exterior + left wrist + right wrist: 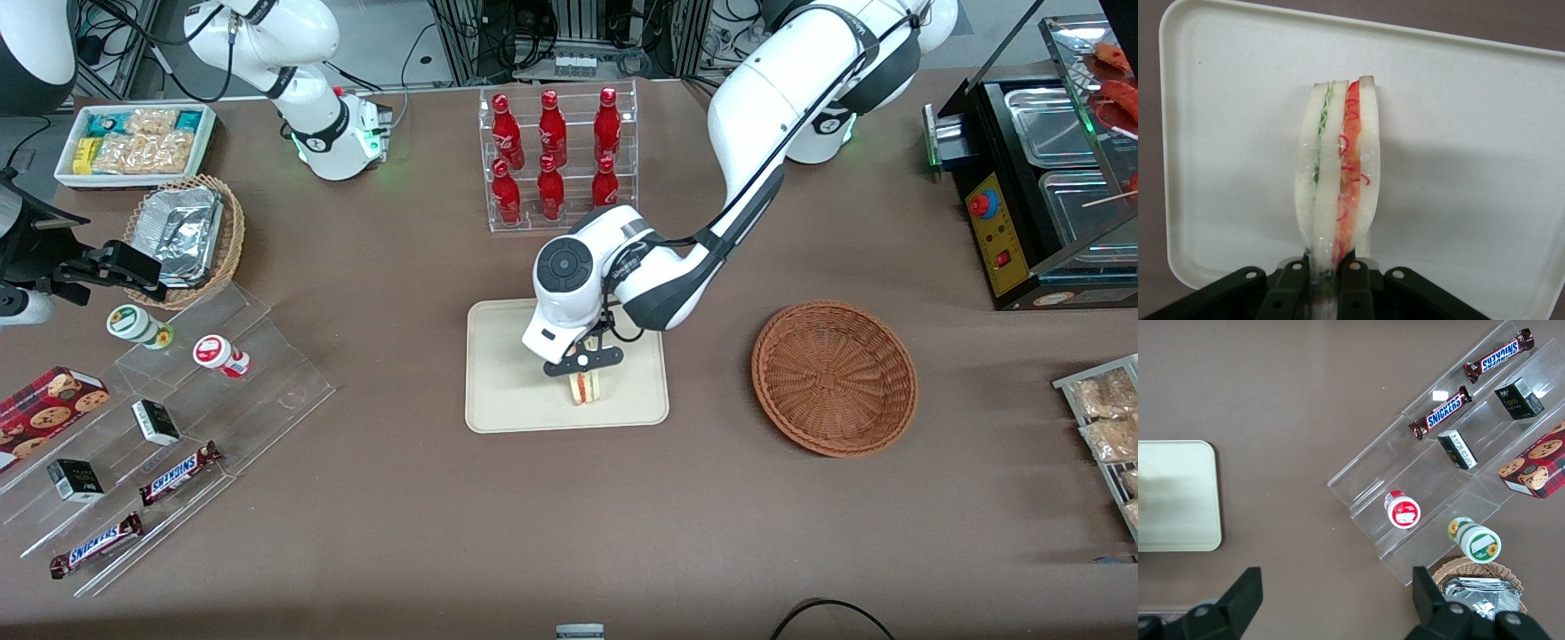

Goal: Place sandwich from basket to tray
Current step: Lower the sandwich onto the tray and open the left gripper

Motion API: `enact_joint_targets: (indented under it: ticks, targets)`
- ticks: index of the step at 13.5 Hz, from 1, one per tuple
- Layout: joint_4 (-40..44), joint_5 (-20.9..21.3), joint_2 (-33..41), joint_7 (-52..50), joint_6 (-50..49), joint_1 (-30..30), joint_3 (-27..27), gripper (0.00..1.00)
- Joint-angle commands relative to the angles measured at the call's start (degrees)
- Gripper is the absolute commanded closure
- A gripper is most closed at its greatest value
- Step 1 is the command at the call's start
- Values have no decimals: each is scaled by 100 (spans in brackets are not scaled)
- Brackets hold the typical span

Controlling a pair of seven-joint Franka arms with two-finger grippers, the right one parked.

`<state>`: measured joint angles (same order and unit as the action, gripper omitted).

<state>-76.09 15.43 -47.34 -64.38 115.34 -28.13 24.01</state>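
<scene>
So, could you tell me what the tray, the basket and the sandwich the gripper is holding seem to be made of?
The tray looks like matte cream plastic: smooth, moulded rim, rounded corners. The basket, now empty, appears to be woven wicker, reddish-brown with visible radial weave. The sandwich looks glossy and waxy, possibly a plastic replica or film-wrapped; hard to say. The gripper, over the tray, is shut on it; its fingers look like matte black plastic.

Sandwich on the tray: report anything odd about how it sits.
The sandwich stands on edge over the tray, pinched at one end by the end effector. Its bread slices splay apart at the free end. The basket holds nothing.
</scene>
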Motion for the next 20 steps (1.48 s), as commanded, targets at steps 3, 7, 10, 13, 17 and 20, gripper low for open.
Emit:
enact_joint_targets:
  ticks: [3, 7, 10, 13, 17, 20]
  targets:
    - [217, 179, -144, -233, -99, -140, -55, 1]
    - [217, 241, -83, -233, -108, -148, -55, 0]
    - [217, 198, 171, -181, -195, -96, -37, 0]
    - [252, 180, 479, -67, -529, -69, -37, 0]
    - [226, 162, 918, 233, -1108, 36, -37, 0]
    - [148, 136, 1173, 338, -1706, 412, 6, 0]
